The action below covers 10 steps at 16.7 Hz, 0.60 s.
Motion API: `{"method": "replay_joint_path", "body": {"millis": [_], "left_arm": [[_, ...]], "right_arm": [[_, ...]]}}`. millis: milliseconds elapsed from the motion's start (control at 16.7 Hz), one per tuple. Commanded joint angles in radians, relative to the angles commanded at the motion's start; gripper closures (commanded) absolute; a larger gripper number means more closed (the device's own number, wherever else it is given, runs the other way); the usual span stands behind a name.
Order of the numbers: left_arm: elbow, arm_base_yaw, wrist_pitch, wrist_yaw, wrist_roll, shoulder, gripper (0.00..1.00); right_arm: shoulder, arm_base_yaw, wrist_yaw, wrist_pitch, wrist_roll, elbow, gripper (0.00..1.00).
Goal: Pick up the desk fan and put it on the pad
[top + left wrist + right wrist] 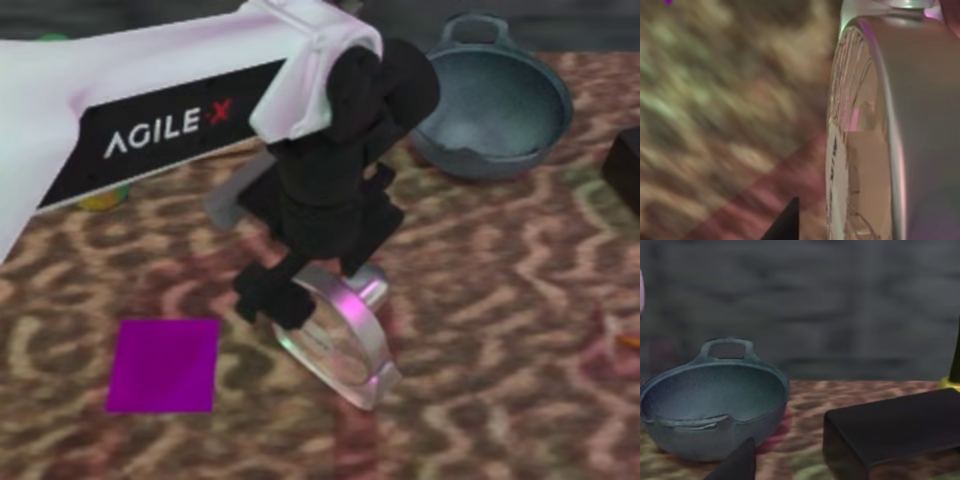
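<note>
Your desk fan [345,340] stands on edge near the counter's [500,400] middle, tilted — the left gripper [305,285] sits over its upper rim, though you cannot tell whether its fingers pinch it. The pad [163,365] lies apart to the left; a blue pot [495,100] sits behind.

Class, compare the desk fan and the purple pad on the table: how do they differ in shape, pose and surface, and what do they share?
Shape: the desk fan is a round disc with a short metallic cylinder at the back; the pad is a flat square.
Pose: the fan stands tilted on edge under the left pincer; the pad lies flat, apart from it.
Surface: the fan is silvery and translucent; the pad is solid magenta-purple.
Both are on the patterned table.
</note>
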Motion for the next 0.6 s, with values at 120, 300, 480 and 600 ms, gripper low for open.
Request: {"method": "replay_joint_path", "body": {"millis": [120, 300, 480, 600], "left_arm": [[0.0, 0.0, 0.0, 0.0, 0.0, 0.0, 0.6], [0.0, 0.0, 0.0, 0.0, 0.0, 0.0, 0.83], [0.0, 0.0, 0.0, 0.0, 0.0, 0.0, 1.0], [0.0, 0.0, 0.0, 0.0, 0.0, 0.0, 1.0]], "right_arm": [[0.0, 0.0, 0.0, 0.0, 0.0, 0.0, 0.0], [0.0, 0.0, 0.0, 0.0, 0.0, 0.0, 0.0], [0.0, 0.0, 0.0, 0.0, 0.0, 0.0, 0.0], [0.0, 0.0, 0.0, 0.0, 0.0, 0.0, 0.0]]}}
